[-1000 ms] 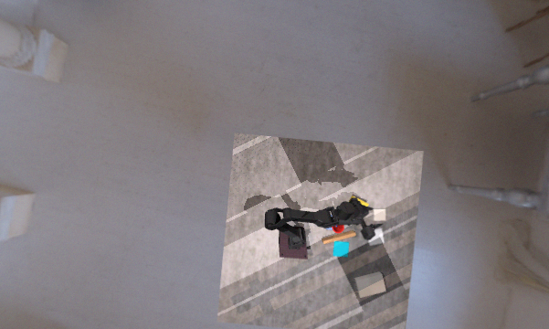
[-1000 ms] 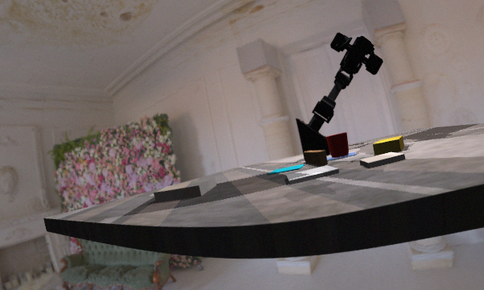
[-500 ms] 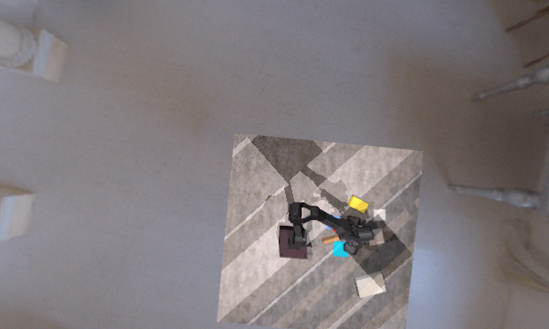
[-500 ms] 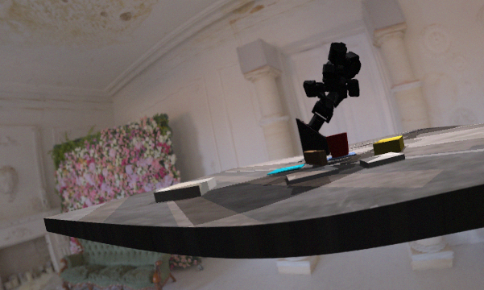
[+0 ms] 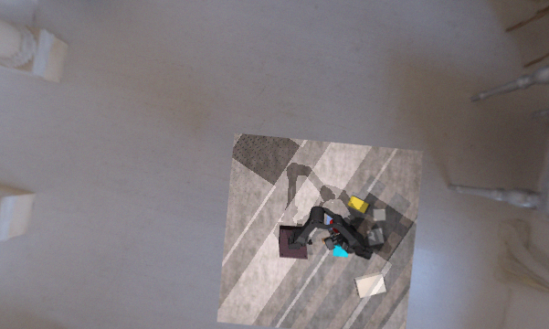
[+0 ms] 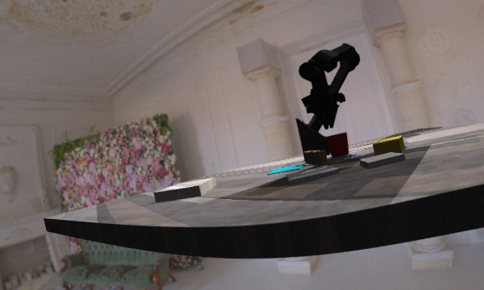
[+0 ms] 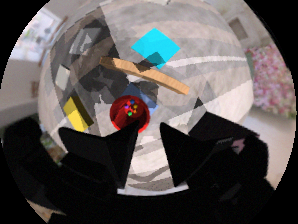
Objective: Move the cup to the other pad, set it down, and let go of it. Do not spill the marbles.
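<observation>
The red cup (image 5: 332, 222) (image 6: 338, 145) (image 7: 115, 113) stands upright on the blue pad (image 6: 349, 155) (image 7: 153, 101), with several coloured marbles inside. The arm partly hides it in the top view. The cyan pad (image 5: 340, 252) (image 6: 286, 169) (image 7: 155, 44) lies bare beyond a low wooden bar (image 6: 315, 157) (image 7: 145, 74), which stands between the two pads. My gripper (image 6: 328, 128) (image 7: 149, 124) is partly open and empty. It is above the cup and pointing down; in the wrist view the cup shows just beyond the left fingertip.
A yellow block (image 5: 358, 204) (image 6: 388, 145) (image 7: 76, 115) stands to one side of the cup. A small pale block (image 5: 379, 215) (image 6: 382, 159) (image 7: 62, 77) and a grey flat block (image 5: 375, 237) (image 7: 84, 41) lie nearby. A cream slab (image 5: 367, 284) (image 6: 185, 189) lies farther off, past the cyan pad.
</observation>
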You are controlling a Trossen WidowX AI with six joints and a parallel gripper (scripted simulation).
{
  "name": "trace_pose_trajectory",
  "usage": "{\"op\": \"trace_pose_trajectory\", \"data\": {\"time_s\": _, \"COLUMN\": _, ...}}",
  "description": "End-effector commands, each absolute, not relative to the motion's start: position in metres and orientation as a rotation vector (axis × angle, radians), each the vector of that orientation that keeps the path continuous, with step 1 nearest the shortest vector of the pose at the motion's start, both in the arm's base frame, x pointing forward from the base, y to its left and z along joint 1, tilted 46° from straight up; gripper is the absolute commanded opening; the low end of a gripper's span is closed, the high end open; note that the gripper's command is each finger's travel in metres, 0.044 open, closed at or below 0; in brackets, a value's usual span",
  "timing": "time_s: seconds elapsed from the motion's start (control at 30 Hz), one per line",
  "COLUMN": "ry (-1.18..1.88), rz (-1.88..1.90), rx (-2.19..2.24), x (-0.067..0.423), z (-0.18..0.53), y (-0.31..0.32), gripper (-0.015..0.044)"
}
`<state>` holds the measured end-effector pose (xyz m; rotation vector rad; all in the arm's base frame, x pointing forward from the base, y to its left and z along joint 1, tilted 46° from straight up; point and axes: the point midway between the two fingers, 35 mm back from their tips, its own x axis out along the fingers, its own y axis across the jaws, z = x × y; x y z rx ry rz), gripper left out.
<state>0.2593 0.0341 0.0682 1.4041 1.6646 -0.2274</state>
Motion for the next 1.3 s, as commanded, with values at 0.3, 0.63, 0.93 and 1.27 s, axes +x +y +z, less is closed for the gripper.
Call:
{"op": "trace_pose_trajectory", "data": {"time_s": 0.3, "ry": 1.703, "rz": -0.256, "rx": 1.472, "x": 0.260, "z": 0.069, "y": 0.037, "gripper": 0.0148}}
{"op": "trace_pose_trajectory", "data": {"time_s": 0.63, "ry": 1.702, "rz": -0.257, "rx": 1.471, "x": 0.262, "z": 0.057, "y": 0.048, "gripper": 0.0148}}
{"op": "trace_pose_trajectory", "data": {"time_s": 0.93, "ry": 1.701, "rz": -0.257, "rx": 1.471, "x": 0.263, "z": 0.047, "y": 0.058, "gripper": 0.0148}}
{"op": "trace_pose_trajectory", "data": {"time_s": 1.27, "ry": 1.702, "rz": -0.256, "rx": 1.472, "x": 0.263, "z": 0.035, "y": 0.070, "gripper": 0.0148}}
